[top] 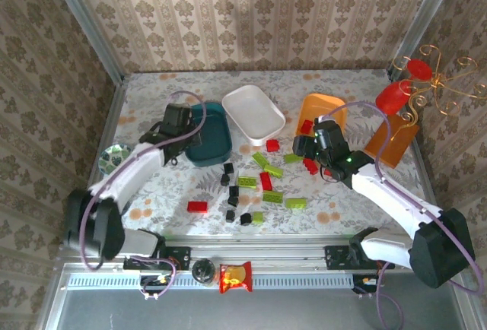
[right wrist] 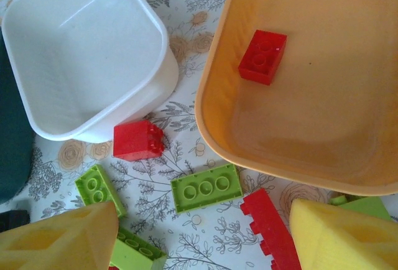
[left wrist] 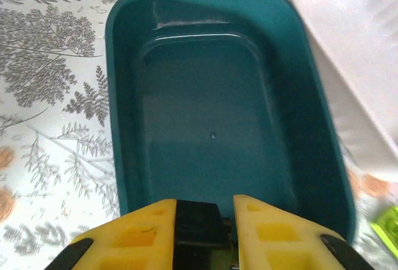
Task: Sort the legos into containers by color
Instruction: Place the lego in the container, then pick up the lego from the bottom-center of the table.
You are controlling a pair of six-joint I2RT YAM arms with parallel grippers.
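Jaws of our left gripper (left wrist: 205, 203) were clamped on a small black plastic brick (left wrist: 198, 226). The dark teal plastic tub (left wrist: 114, 127) lay at twelve o'clock, just under them. Our right gripper (right wrist: 202, 217) stood wide, empty.

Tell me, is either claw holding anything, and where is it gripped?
The left gripper pinches a black brick by its two sides, at the teal tub's rim. The right gripper is open and holds nothing.

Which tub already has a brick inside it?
The orange tub: one red brick lies in it. The teal tub and the white tub have nothing inside.
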